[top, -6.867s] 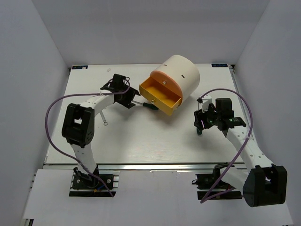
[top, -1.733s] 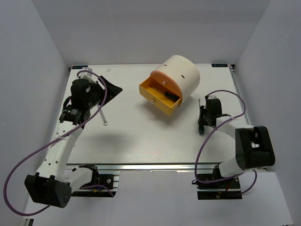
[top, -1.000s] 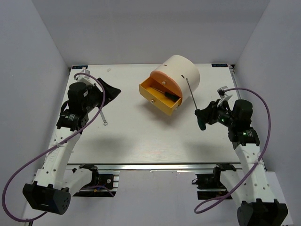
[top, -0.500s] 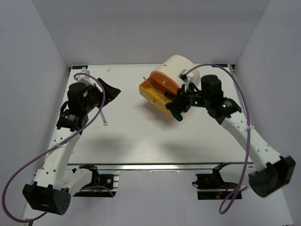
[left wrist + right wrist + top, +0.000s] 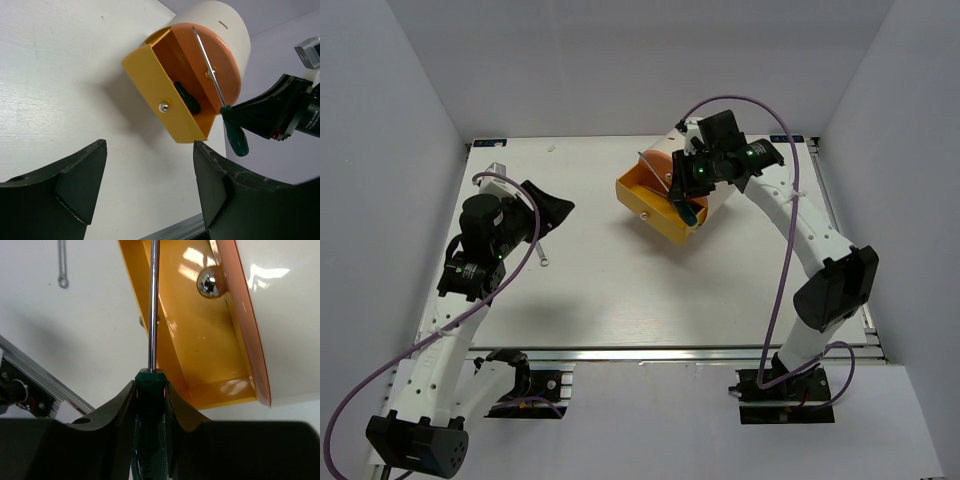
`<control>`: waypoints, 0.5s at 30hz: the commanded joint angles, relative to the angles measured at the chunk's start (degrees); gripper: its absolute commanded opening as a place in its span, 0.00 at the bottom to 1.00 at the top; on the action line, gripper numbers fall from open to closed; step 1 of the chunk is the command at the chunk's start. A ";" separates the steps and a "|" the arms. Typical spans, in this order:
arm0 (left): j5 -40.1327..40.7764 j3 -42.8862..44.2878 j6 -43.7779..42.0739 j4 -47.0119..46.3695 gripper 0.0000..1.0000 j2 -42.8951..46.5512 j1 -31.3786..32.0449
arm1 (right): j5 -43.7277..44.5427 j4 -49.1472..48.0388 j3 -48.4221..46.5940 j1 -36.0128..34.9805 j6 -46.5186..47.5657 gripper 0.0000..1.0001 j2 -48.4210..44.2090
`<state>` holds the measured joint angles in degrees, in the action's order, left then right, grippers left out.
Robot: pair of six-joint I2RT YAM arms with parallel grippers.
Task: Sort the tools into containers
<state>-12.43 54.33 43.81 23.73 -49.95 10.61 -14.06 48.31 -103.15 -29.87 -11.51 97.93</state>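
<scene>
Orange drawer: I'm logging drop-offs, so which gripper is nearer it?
Right. The right gripper holds a screwdriver over the drawer; the left gripper is far off to its left.

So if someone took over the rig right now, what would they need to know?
Right hand: shut on a screwdriver by its green handle, with the shaft angled over the open orange drawer. It is not yet released.
Left hand: open, holding nothing, above the left of the table.
Done: a second screwdriver already lies in that drawer.
Left: drop the held screwdriver in, then pick up the wrench lying on the table near the left hand and put it in a drawer. No other loose tools are in view.
</scene>
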 commanded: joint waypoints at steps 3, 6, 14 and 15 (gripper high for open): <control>0.12 -2.90 0.75 -2.72 0.80 1.88 -0.06 | 7.38 9.25 -5.48 -2.38 2.01 0.00 1.38; -0.75 -4.83 1.54 -4.47 0.80 2.14 -0.06 | 10.36 10.22 -5.83 -4.23 3.07 0.00 1.74; -3.74 -8.71 3.03 -8.96 0.80 1.88 0.02 | 15.63 10.40 -5.91 -6.34 4.21 0.00 3.23; -3.83 -8.80 3.03 -9.05 0.80 1.79 -0.06 | 15.91 10.40 -6.18 -6.43 4.30 0.00 3.58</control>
<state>-14.44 45.89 46.37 17.58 -48.86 10.61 -1.65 58.74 -105.91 -36.01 -8.27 100.92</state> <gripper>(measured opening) 0.794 0.301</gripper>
